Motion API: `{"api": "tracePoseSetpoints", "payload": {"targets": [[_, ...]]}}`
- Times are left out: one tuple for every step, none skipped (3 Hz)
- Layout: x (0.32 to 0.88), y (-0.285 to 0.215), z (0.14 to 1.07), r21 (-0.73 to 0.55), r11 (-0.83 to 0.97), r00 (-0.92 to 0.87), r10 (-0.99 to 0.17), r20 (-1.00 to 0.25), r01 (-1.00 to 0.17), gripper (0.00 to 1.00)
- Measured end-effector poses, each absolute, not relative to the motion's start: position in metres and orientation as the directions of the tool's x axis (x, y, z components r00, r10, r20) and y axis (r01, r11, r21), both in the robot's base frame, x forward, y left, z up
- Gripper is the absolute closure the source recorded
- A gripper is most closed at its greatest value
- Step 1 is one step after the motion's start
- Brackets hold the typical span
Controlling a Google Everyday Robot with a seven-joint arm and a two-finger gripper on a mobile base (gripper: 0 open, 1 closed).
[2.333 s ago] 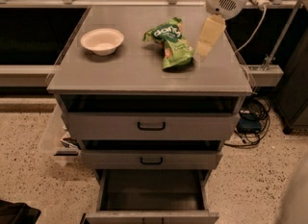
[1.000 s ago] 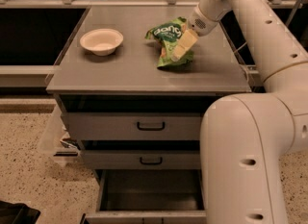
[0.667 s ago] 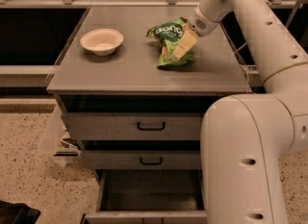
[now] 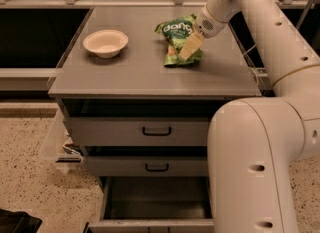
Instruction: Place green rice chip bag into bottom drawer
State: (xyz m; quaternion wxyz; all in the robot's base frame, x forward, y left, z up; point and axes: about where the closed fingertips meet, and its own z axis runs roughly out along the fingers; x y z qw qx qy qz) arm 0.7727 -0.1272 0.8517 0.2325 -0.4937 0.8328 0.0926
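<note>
The green rice chip bag (image 4: 176, 33) lay toward the worktop's (image 4: 135, 72) back right corner, the gripper (image 4: 189, 48) on it — grip impossible to tell. The bottom drawer (image 4: 157, 201) stood open — lifting and placing remained.

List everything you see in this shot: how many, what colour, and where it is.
green rice chip bag: one, green, on the cabinet top, right of centre
bowl: one, white, on the cabinet top, left of the bag
cabinet: one, grey, centre
upper drawers: two, grey with black handles, above the bottom drawer
bottom drawer: one, grey with dark inside, lowest, pulled open
arm: one, white, right side, reaching over the cabinet top
gripper: one, pale, at the bag's right half
</note>
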Motion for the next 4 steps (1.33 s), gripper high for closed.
{"api": "tracePoseSetpoints", "payload": {"targets": [[0.7727,-0.1271,0.8517,-0.075,0.495,-0.404,-0.779,-0.479,-0.865,0.9],[0.7727,-0.1271,0.8517,-0.075,0.495,-0.404,-0.779,-0.479,-0.865,1.0],[0.7718,-0.1268,0.8495,-0.072,0.491,-0.402,-0.781,-0.478,-0.868,1.0],[0.7717,-0.1268,0.8511,-0.072,0.491,-0.402,-0.781,-0.478,-0.868,1.0]]}}
